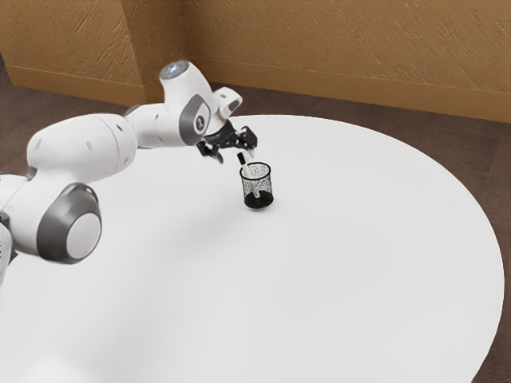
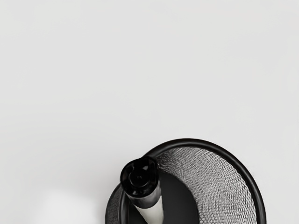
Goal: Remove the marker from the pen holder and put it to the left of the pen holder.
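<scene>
A robot's black gripper (image 1: 236, 155), fingers spread, hovers above the middle of the exterior view's frame, the black cap of a white marker (image 1: 242, 159) near its fingertips, neither finger closed on it. The marker leans cap-up against the rim inside a black mesh pen holder (image 1: 267, 182), upright on a round white table (image 1: 359, 247)

Tabletop (image 1: 367, 255): bright white, faint soft-edged shading near the arm (image 1: 84, 152)
Textured wall (image 1: 343, 48): warm, moderately lit, small glints
Floor (image 1: 415, 132): dim
Pen holder (image 2: 226, 186): pale glare on tabletop beside it, wrist view
Marker cap (image 2: 139, 177): faint highlights
</scene>
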